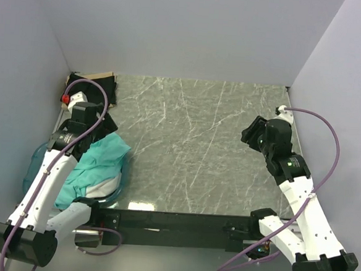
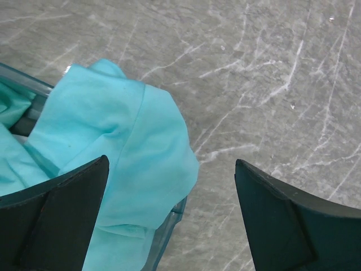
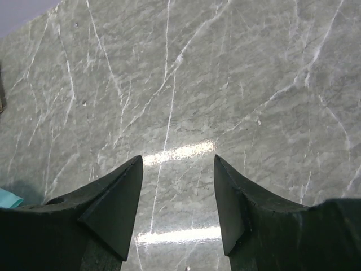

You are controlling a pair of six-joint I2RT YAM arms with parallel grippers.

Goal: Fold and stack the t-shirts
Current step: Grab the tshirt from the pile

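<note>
Pale walls [image 1: 175, 30] enclose the grey marbled table [image 1: 192, 149], at lower left the mint-teal t-shirt [image 1: 101, 161] spills over the blue tub [image 1: 33, 162], and the left gripper [image 2: 170, 164] and right gripper [image 3: 177, 161] have jaws apart, holding nothing.

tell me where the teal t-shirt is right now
Top view: the teal t-shirt hangs over the blue tub at the near-left edge of the table, under the left gripper.

You have 2 arms. Your left arm [image 1: 37, 194] and right arm [image 1: 297, 193] are made of white tube parts with black joints and chunky black bases. A purple cable [image 1: 106, 105] loops along each one. A tiny green light [image 1: 288, 160] glows on the right arm. Your fingers [image 2: 56, 220] are dark, flat and pointy like wedges.
</note>
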